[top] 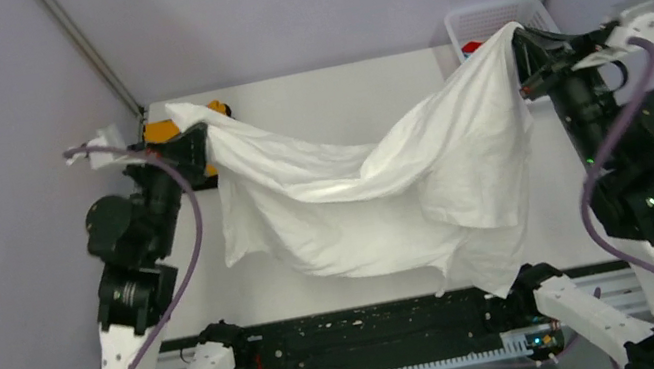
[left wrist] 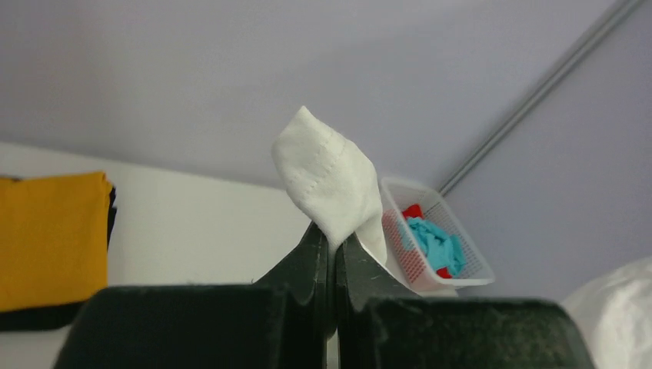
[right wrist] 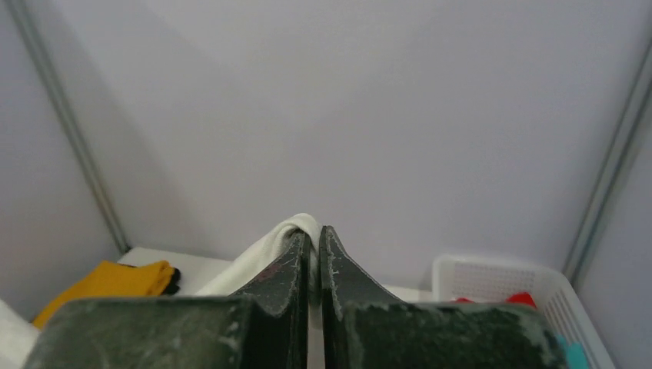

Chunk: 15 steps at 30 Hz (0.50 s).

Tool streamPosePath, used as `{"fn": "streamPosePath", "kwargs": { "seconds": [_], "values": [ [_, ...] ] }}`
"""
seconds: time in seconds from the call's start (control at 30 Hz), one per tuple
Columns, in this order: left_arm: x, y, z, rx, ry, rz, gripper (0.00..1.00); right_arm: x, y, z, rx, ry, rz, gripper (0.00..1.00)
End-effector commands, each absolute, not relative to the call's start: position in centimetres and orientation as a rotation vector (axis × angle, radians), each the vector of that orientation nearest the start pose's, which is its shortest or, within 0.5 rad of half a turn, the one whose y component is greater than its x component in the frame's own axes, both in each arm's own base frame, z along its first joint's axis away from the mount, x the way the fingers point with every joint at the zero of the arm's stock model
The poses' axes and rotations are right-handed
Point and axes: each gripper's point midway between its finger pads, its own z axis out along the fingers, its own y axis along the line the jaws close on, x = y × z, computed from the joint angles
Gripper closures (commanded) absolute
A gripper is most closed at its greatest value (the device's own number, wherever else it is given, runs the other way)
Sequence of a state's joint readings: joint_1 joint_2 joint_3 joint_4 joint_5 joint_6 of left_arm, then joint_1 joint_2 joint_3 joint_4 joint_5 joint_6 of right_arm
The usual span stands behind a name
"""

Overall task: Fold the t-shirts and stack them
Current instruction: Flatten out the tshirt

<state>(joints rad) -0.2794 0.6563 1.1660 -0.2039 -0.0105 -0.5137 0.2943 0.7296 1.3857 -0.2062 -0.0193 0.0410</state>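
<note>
The large white t-shirt (top: 374, 186) hangs in the air between my two arms, sagging in the middle over the table. My left gripper (top: 193, 139) is shut on its left corner, which sticks up above the fingertips in the left wrist view (left wrist: 327, 181). My right gripper (top: 522, 48) is shut on its right corner, seen folded over the fingertips in the right wrist view (right wrist: 296, 231). A folded orange t-shirt (left wrist: 50, 234) lies on a black one (left wrist: 31, 317) at the back left. The teal t-shirt (left wrist: 437, 244) and the red one (left wrist: 413, 211) lie in the basket.
The white mesh basket (top: 491, 16) stands at the table's back right, partly behind the hanging shirt. It also shows in the left wrist view (left wrist: 469, 273) and the right wrist view (right wrist: 492, 280). The white table (top: 337, 91) shows beyond the shirt.
</note>
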Motion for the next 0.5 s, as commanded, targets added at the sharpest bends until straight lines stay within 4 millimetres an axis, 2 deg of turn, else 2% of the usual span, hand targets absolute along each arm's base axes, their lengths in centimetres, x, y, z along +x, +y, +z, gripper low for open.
{"fn": "streamPosePath", "kwargs": {
  "seconds": [0.0,0.13,0.17,0.23,0.27,0.3,0.33,0.37,0.4,0.43,0.47],
  "values": [
    [31.5,-9.3,38.7,-0.349,1.583,-0.583,1.0,31.1,4.8,47.6,0.005,1.334,0.062,1.0],
    [37.8,-8.7,28.3,-0.506,1.885,-0.412,1.0,39.4,4.8,35.7,0.038,1.555,-0.082,1.0],
    [39.3,-8.8,25.4,-0.534,1.97,-0.398,0.95,41.5,5.1,33.2,0.04,1.581,-0.076,1.0],
    [42.1,-9.2,21.0,-0.572,2.108,-0.428,0.76,45.2,5.6,28.0,0.046,1.672,-0.043,1.0],
    [43.3,-9.3,19.1,-0.599,2.172,-0.444,0.73,46.9,5.9,25.8,0.048,1.712,-0.037,1.0],
    [44.5,-9.9,17.4,-0.586,2.246,-0.474,0.62,48.3,6.0,24.3,0.044,1.737,-0.042,1.0],
    [46.0,-9.8,15.5,-0.608,2.314,-0.462,0.39,49.7,6.2,22.8,0.042,1.764,-0.051,0.94],
    [46.9,-9.9,14.5,-0.619,2.355,-0.46,0.3,50.8,6.5,21.3,0.038,1.799,-0.055,0.8],
    [47.6,-10.0,13.6,-0.624,2.39,-0.452,0.21,51.7,6.7,20.6,0.036,1.824,-0.053,0.56],
    [48.2,-10.0,13.2,-0.625,2.409,-0.448,0.05,52.2,7.0,19.8,0.041,1.85,-0.044,0.39],
    [48.5,-10.0,12.8,-0.625,2.421,-0.445,0.02,52.6,7.1,19.5,0.052,1.861,-0.042,0.25]
  ]
}}
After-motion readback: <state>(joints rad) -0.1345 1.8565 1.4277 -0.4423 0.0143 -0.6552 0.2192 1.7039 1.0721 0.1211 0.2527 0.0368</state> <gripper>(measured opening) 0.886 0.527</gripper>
